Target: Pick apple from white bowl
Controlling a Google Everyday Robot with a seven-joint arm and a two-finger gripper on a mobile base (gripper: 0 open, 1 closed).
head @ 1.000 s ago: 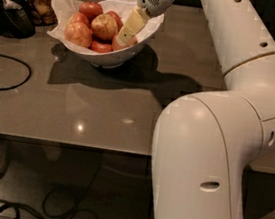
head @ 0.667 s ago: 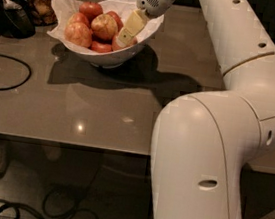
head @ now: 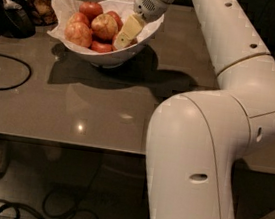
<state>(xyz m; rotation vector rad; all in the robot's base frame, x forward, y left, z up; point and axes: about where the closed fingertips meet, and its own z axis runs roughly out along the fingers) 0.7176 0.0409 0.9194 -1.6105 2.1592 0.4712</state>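
The tool [head: 122,38] is in the bowl [head: 106,57], across the heap from the apple [head: 104,25]. Spread or pinching, I cannot tell. Next it should grip and lift.

We see the white bowl [head: 115,57] standing upright on its small round foot. It is glossy and wide, with a slanted, uneven rim. The apple [head: 78,33] lies inside the white bowl at its front-left side, close under the rim. It is round and red-orange, with lighter yellowish flecks across its skin. It rests among the other apples [head: 104,26] heaped in the white bowl, pressed against a paler one on its right, and its top shows above the rim line. The gripper [head: 122,40] reaches down into the right side of the white bowl. It is across the heap from the apple and does not touch it.
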